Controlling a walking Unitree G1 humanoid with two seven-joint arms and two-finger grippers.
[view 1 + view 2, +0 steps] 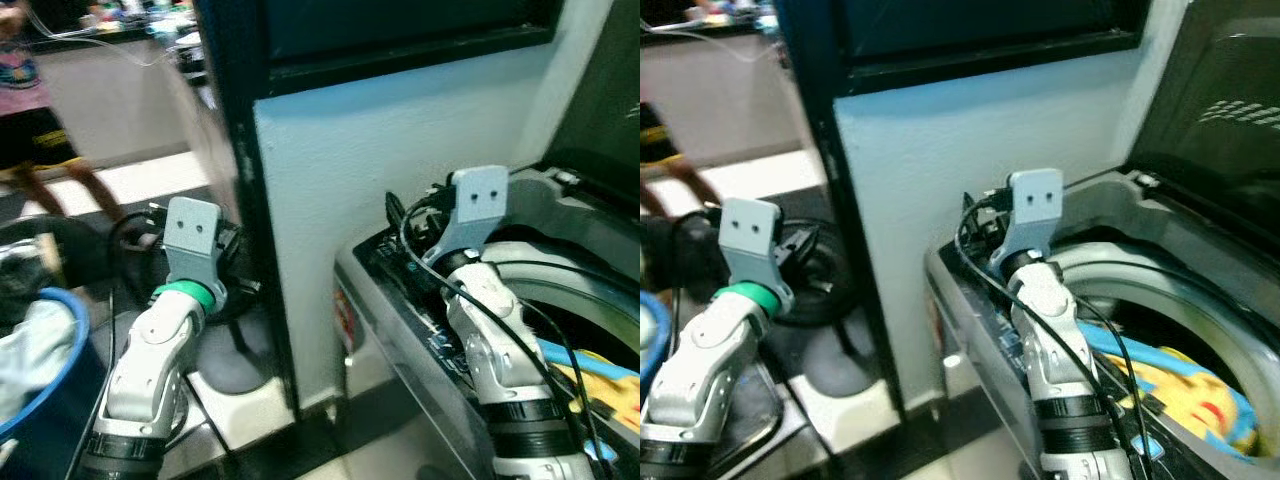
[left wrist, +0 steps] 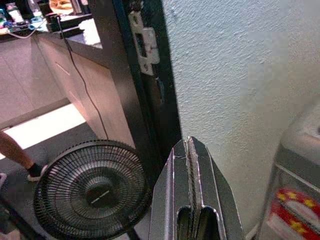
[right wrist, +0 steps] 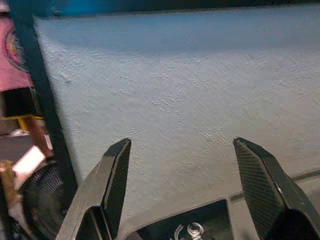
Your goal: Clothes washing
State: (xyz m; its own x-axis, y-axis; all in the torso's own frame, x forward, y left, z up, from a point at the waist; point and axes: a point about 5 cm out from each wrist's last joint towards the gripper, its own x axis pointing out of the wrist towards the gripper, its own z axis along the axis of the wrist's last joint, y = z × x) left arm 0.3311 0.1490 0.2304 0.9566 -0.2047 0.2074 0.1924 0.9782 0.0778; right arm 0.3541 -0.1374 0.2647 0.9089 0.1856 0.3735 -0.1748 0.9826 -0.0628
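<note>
Open washing machine (image 1: 1200, 290) against a pale textured wall (image 1: 380, 140), yellow-and-blue clothes (image 1: 1180, 385) in its drum. Right gripper (image 3: 182, 185), fingers spread, faces the wall; left gripper (image 2: 190, 185), pressed together, above a floor fan (image 2: 92, 187).

- Both eye views look forward and down from the head, sharing the white wall (image 1: 330, 200) and the washing machine (image 1: 1160, 300).
- The left wrist view faces a floor fan (image 2: 92, 187) and the same wall.
- The right wrist view sits close to that wall.
</note>
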